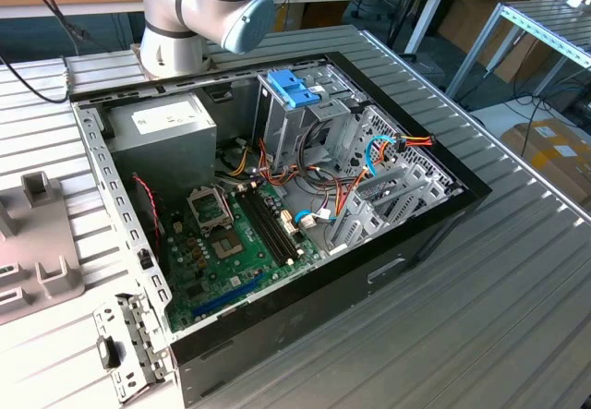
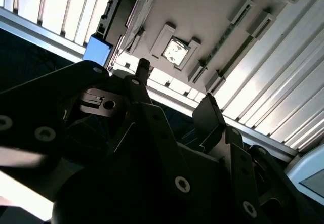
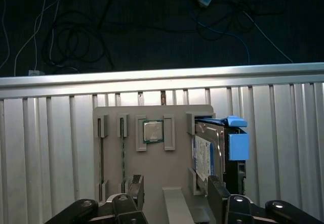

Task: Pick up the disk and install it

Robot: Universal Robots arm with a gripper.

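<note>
The disk (image 3: pixel 206 150) is a dark-grey drive with a white label in a light-blue carrier, and it stands on edge in a slot of a grey parts holder (image 3: pixel 177 123). Its blue end tab (image 3: pixel 237 144) points away from the slot. In the second wrist view the disk's blue tab (image 2: pixel 97 49) shows beyond the fingers. My gripper (image 3: pixel 176 191) hovers above the holder, open, with nothing between its black fingers (image 3: pixel 217 193). One finger lies over the disk's near end; the other sits beside the holder's middle slots. The gripper (image 2: pixel 174 90) is also open in the second wrist view.
The holder also carries a square processor chip (image 3: pixel 153 131) and two thin memory sticks (image 3: pixel 123 153). It rests on a ribbed metal table (image 3: pixel 45 148) near the table's edge, with cables on the dark floor beyond. An open computer case (image 1: pixel 277 197) with a blue-topped drive cage (image 1: pixel 294 86) lies on the table.
</note>
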